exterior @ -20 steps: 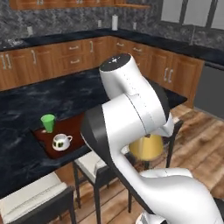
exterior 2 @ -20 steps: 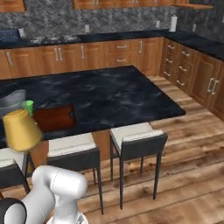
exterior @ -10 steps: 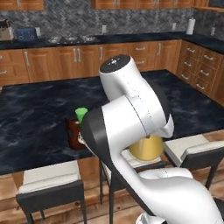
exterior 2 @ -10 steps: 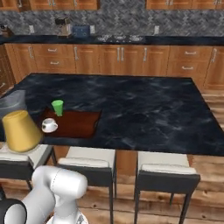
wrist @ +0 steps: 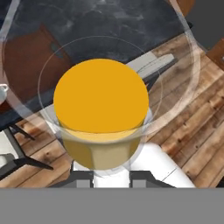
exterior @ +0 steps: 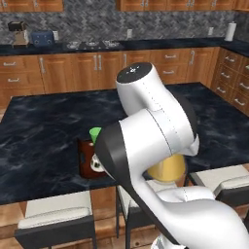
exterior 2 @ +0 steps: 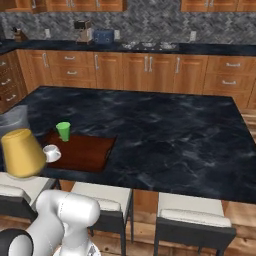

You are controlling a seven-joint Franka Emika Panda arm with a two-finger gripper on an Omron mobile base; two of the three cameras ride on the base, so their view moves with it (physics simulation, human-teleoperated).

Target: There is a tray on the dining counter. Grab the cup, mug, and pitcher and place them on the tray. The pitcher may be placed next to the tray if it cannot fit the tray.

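Pitcher (wrist: 101, 109): clear glass cone with yellow-orange liquid, carried in the jaws, which pinch it low at its near side. It hangs off the near edge of the tabletop (exterior 2: 165, 135), above the stools (exterior 2: 102, 205), just off the tray's near-right corner.

Mug (exterior 2: 51, 153): white, seated at the near-left corner of the tray (exterior 2: 87, 152).

Cup (exterior 2: 63, 131): green tumbler, upright at the far-left of the tray, just beyond the mug.

Tray: dark reddish wood, right half bare.

Step in hand, judged: bring the pitcher over the tabletop and set it down.
- Keep it upright; the liquid stands high.
- Aim for the bare right half of the tray, well apart from mug and cup.
- If the wide base crowds them, the bare tabletop just right of the tray serves.
- Lower until the base rests flat before spreading the jaws.
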